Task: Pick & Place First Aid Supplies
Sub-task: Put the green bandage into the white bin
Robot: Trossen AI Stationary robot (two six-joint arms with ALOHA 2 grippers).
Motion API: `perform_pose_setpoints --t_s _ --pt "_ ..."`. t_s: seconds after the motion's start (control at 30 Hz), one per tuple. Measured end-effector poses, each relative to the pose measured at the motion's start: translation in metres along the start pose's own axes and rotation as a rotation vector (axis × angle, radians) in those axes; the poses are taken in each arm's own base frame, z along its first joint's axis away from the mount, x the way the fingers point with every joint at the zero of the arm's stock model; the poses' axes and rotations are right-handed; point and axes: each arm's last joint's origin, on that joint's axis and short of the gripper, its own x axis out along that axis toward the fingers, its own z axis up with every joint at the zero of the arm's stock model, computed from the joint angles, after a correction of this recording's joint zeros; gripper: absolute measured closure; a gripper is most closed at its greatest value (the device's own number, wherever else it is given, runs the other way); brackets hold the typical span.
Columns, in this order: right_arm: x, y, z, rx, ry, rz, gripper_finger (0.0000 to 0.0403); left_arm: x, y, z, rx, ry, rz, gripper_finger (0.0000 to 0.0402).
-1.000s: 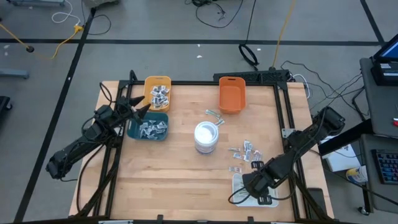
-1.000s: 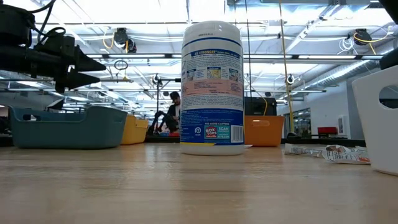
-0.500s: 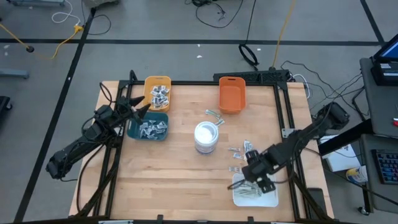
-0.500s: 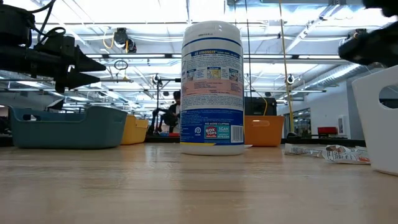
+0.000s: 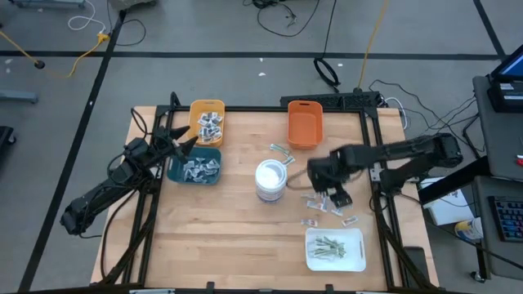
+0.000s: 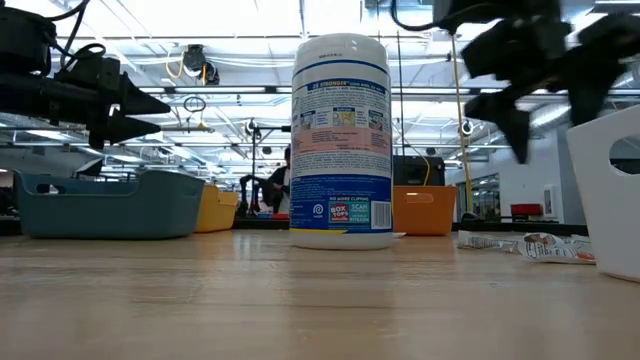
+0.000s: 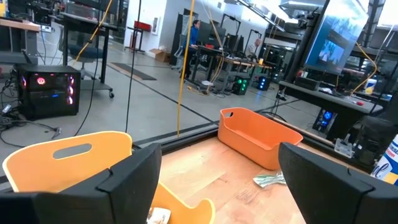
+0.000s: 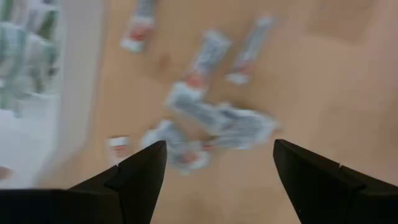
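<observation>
Nearest the table's front edge, toward the right, we saw the white tray point(image 5: 334, 250) holding a clutch of pale-green strips point(image 5: 328, 247). Just beyond it lay the loose first aid packets point(image 5: 320, 211), white-and-red sachets and silvery wrappers scattered on the bare wood between the tray and the wipes canister point(image 5: 270, 180). The right gripper point(image 5: 337, 194) hung above that scatter, clear of the tabletop; from its wrist camera we looked down between its fingers point(image 8: 137, 180), which stood spread apart with nothing between them, onto the blurred packets point(image 8: 205, 121) and the tray's edge point(image 8: 78, 93). In the low view the same gripper point(image 6: 520, 75) showed dark and raised to the right of the canister point(image 6: 341, 140), with a few packets point(image 6: 525, 245) lying flat on the table below.

Farther back on the left, the teal bin point(image 5: 195, 167) held a heap of silvery packets point(image 5: 198, 167), and the yellow bin point(image 5: 207, 121) behind it held more of them point(image 5: 210, 122). The left gripper point(image 5: 186, 144) waited over the near rim of the yellow bin, beside the teal one, its fingers point(image 7: 134, 180) parted and empty. A few more strips point(image 5: 282, 152) lay just in front of the orange bin point(image 5: 304, 124) at the back of the table
</observation>
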Motion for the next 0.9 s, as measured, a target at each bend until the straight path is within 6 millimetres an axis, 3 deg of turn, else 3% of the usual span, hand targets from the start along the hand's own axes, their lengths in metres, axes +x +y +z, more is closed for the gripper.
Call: perform_pose_setpoints --t_s 0.23,0.47,0.67,0.9 --pt "-0.024 -0.065 -0.005 -0.106 -0.094 -0.167 0.0110 0.000 0.000 0.000 0.000 -0.001 0.000 0.0090" --pt "-0.036 -0.121 0.005 -0.219 -0.215 -0.260 0.0110 0.000 0.000 0.000 0.000 0.000 0.000 0.0088" --pt "-0.027 -0.148 0.021 -0.261 -0.405 -0.224 0.0110 0.000 0.000 0.000 0.000 -0.001 0.000 0.0074" --pt "0.003 -0.166 0.037 -0.267 -0.450 -0.168 0.0110 0.000 0.000 0.000 0.000 -0.001 0.000 0.0072"
